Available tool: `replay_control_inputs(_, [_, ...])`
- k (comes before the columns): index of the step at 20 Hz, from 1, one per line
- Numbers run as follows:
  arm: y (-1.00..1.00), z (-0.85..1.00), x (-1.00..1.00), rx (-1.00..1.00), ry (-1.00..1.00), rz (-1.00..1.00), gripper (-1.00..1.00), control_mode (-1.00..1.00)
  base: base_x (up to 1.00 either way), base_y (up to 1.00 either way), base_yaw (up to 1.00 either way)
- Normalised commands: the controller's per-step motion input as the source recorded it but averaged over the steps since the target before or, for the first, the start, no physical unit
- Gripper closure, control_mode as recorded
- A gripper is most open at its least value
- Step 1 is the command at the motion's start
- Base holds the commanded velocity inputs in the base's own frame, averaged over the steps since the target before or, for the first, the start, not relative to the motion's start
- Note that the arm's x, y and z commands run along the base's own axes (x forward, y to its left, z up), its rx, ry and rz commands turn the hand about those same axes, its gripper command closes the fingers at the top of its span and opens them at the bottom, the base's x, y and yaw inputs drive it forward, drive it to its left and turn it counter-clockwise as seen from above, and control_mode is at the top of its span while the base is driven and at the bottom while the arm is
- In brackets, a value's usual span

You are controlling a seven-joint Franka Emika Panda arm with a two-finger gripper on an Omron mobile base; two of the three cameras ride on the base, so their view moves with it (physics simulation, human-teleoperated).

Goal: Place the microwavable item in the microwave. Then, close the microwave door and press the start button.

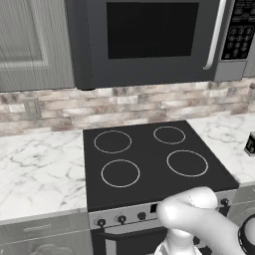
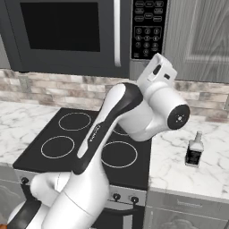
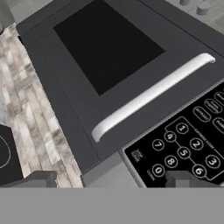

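Microwave first: the big dark grey microwave (image 3: 65,109) over the stove fills the space right in front of the claw. Its wide black door with a dark glass window (image 3: 109,48) is shut, just ahead of the claw. The long silver bar handle (image 3: 151,94) runs across the door, close in front of the claw. The black keypad panel with white number buttons (image 3: 188,144) sits right by the claw's fingers. Under the claw lies the flat black stove top with four white rings (image 2: 85,143). The white marble counter (image 2: 179,165) spreads out below the claw on both sides. A small pale grey bottle with a black label (image 2: 194,150) stands on the counter, low and off to one side of the claw. The claw (image 3: 111,180) is spread wide open and holds nothing, its dark fingertips (image 3: 37,178) raised toward the microwave.
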Motion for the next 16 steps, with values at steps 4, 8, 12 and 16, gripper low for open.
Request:
replay_control_inputs(4, [-0.17, 0.0, 0.39, 0.03, 0.0, 0.0, -1.0, -1.0, 0.0, 0.0, 0.0])
replay_control_inputs(8, [-0.01, -0.05, 0.3, 0.01, 0.0, 0.0, -1.0, -1.0, 0.0, 0.0, 0.0])
replay_control_inputs(12, [0.0, -0.18, 0.26, 0.0, 0.0, 0.0, -1.0, -1.0, 0.0, 0.0, 0.0])
replay_control_inputs(16, [0.01, -0.2, 0.27, 0.0, 0.0, 0.0, -1.0, -1.0, 0.0, 0.0, 0.0])
